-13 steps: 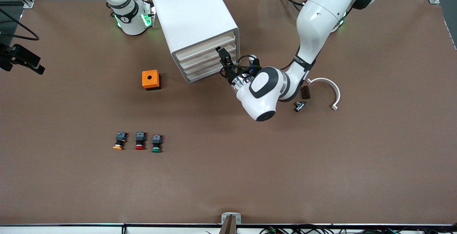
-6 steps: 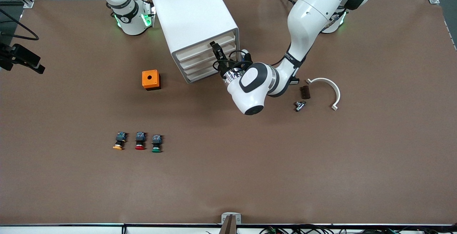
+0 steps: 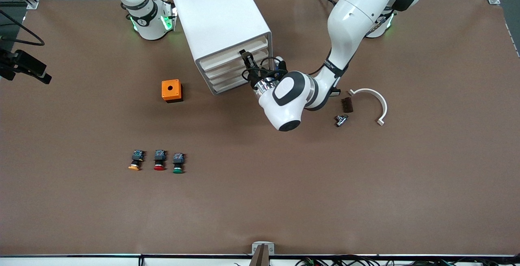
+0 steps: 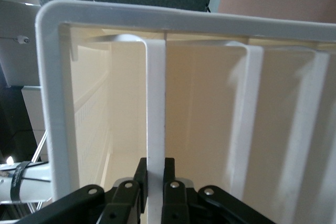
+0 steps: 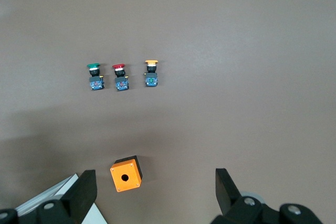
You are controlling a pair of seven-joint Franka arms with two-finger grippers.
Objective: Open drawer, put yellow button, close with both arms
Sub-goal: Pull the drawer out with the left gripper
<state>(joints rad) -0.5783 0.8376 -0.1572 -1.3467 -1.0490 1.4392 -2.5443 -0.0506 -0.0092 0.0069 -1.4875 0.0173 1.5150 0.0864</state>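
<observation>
Left pincer [image 4: 156, 182] is clamped tight on the front lip of the drawer [image 4: 156, 103], the topmost tray of the white cabinet [image 3: 219, 18]; its black fingers [image 4: 139, 174] press the thin white edge from both sides (wrist view shows the contact plainly). Front view gives only the pincer's [image 3: 246, 60] tip at the cabinet's face, w/ the drawer [image 3: 235, 52] looking about flush, not pulled out.

Right pincer [image 5: 155, 190] hangs spread wide, holding nothing, over the desk [image 3: 365, 197] beside the cabinet; that arm waits near its base. Its wrist view shows the yellow button [image 5: 151, 74] lying on the desk in a row w/ the red button [image 5: 121, 77] and green button [image 5: 94, 77], and an orange box [image 5: 126, 173]. Front view: yellow button [image 3: 136, 161] sits at the row's end toward the right arm's end, well apart from the cabinet, nearer the camera than the orange box [image 3: 171, 90].
</observation>
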